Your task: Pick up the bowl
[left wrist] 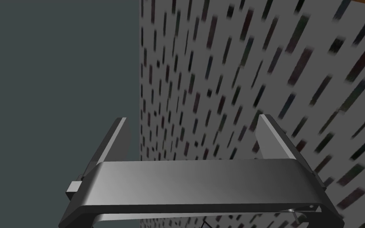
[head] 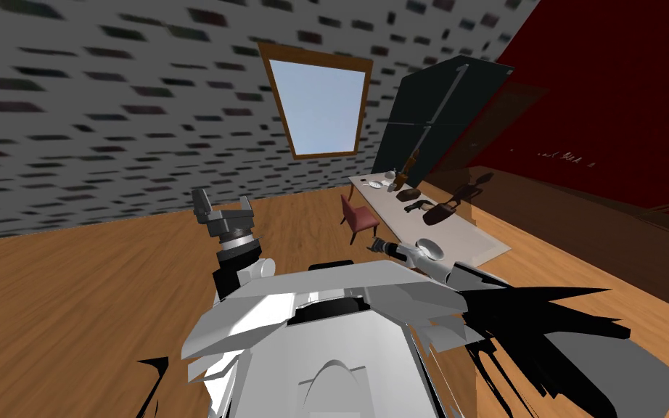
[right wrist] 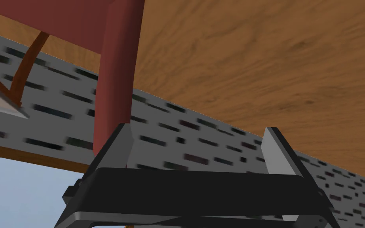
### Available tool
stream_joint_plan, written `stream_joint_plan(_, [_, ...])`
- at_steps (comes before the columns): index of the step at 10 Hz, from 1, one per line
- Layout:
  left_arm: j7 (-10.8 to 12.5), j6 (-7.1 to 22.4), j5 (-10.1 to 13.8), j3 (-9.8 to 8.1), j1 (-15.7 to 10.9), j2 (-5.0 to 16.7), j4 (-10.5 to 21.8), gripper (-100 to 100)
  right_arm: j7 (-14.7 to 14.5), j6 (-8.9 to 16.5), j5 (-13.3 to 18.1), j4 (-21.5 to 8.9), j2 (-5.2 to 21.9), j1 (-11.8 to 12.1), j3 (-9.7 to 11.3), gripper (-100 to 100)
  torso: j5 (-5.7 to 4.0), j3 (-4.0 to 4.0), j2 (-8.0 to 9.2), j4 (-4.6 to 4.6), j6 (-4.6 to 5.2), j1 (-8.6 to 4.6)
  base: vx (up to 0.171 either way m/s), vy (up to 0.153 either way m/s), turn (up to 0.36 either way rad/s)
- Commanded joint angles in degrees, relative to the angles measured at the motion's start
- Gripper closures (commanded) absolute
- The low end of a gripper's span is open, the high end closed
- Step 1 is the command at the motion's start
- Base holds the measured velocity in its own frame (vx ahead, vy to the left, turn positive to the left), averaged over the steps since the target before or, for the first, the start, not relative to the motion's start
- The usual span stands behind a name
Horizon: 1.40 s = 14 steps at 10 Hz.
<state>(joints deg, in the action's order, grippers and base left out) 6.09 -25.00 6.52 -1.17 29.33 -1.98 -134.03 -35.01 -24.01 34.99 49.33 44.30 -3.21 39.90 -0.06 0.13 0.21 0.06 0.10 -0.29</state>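
A white bowl (head: 429, 250) sits at the near end of a long pale table (head: 471, 236) to my right. My right forearm reaches past the bowl's near side, and the right gripper (head: 379, 244) is left of the bowl, off the table's edge and aimed at a red chair (head: 357, 212). In the right wrist view the right gripper (right wrist: 197, 130) stands open with nothing between its fingers, the red chair (right wrist: 116, 71) just beyond one finger. My left gripper (head: 223, 205) is raised in front of me; in the left wrist view the left gripper (left wrist: 192, 118) is open and empty.
Several dark objects (head: 438, 212) and a white plate (head: 375, 184) lie farther along the table. A tall dark cabinet (head: 434, 116) stands behind its far end. A wooden floor (head: 93, 290) spreads to the left, bounded by a speckled grey wall with a window (head: 318, 109).
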Motion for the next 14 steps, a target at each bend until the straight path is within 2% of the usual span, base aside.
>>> stream_joint_plan(1, [0.0,0.0,0.0,0.0,0.0,0.0,0.0,0,-1.23,-0.35,0.51,-2.86,2.07,0.09,0.87,-100,0.0,0.0,0.0,0.0,0.0,0.0,-0.009,-0.063,0.015])
stream_joint_plan(3, [0.0,0.0,0.0,0.0,0.0,0.0,0.0,0,-1.23,-0.35,0.51,-3.3,2.07,0.09,0.87,-100,-0.02,0.0,-0.01,0.0,0.01,-0.12,0.001,-0.053,0.004])
stream_joint_plan(5, [0.0,0.0,0.0,0.0,0.0,0.0,0.0,0,-2.83,-0.5,1.47,-7.07,5.69,0.29,2.74,-100,0.01,-0.02,-0.04,0.0,0.0,-0.09,0.002,-0.098,0.01])
stream_joint_plan(6, [0.0,0.0,0.0,-0.01,0.0,0.01,0.0,0,-2.83,-0.5,1.47,-7.73,5.69,0.29,2.74,-100,-0.03,0.0,-0.01,0.0,0.03,-0.32,0.007,-0.134,-0.004])
stream_joint_plan(8, [0.0,0.0,0.0,-0.01,0.0,0.01,0.0,0,-4.08,-0.67,2.23,-12.01,8.64,0.84,4.35,-100,-0.07,-0.02,-0.03,-0.01,0.01,-0.36,0.01,-0.141,-0.009])
stream_joint_plan(9, [0.0,0.0,0.0,-0.01,0.0,0.01,0.0,0,-4.08,-0.67,2.23,-10.68,8.64,0.84,4.35,-100,-0.07,-0.03,-0.06,-0.01,0.02,-0.43,0.006,-0.12,-0.006])
stream_joint_plan(10, [0.0,0.0,0.0,-0.01,0.0,0.01,0.0,0,-4.08,-0.67,2.23,-12.01,8.64,0.84,4.35,-100,-0.09,-0.03,-0.05,-0.01,-0.01,-0.31,-0.011,-0.053,0.01])
stream_joint_plan(13, [0.0,0.0,0.0,-0.01,0.0,0.01,0.0,0,-5.29,-0.92,3.03,-16.12,11.32,2.09,6.25,-100,-0.06,-0.02,-0.03,0.0,0.02,-0.35,0.009,-0.137,-0.027])
stream_joint_plan(14, [0.0,0.0,0.0,-0.01,0.0,0.01,0.0,0,-5.29,-0.92,3.03,-16.12,11.32,2.09,6.25,-100,-0.12,-0.04,-0.07,-0.01,0.01,-0.52,0.008,-0.129,0.001])
